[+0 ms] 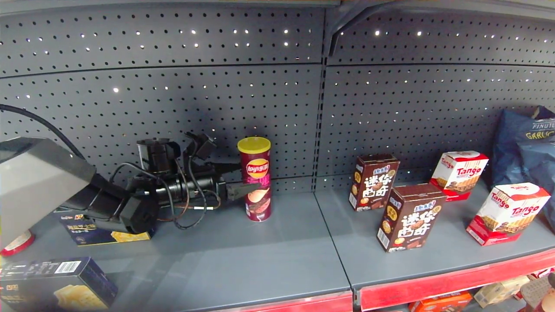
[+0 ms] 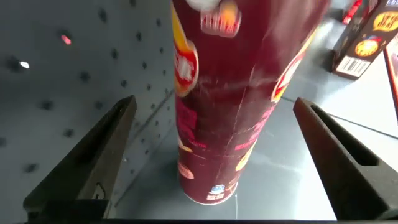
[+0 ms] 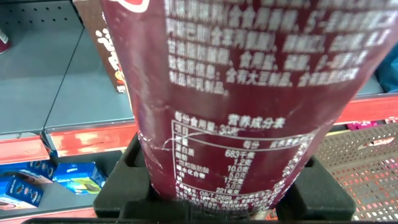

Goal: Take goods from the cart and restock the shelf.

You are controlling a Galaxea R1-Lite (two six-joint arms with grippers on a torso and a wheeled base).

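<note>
A maroon chips can (image 1: 258,203) with a yellow lid stands upright on the grey shelf (image 1: 243,255), close to the pegboard back wall. My left gripper (image 1: 250,178) reaches in from the left and is open, with one finger on each side of the can. In the left wrist view the can (image 2: 230,93) stands between the fingers (image 2: 99,162), with a gap on both sides. A second maroon chips can (image 3: 249,93) sits in my right gripper (image 3: 224,190), which is shut on its lower part.
Two brown boxes (image 1: 373,182) (image 1: 409,216) and two white-and-red wafer boxes (image 1: 459,174) (image 1: 507,212) stand on the right shelf half, beside a dark blue bag (image 1: 527,143). Dark blue boxes (image 1: 102,232) (image 1: 56,284) lie at the left. Cart mesh (image 3: 367,162) lies below.
</note>
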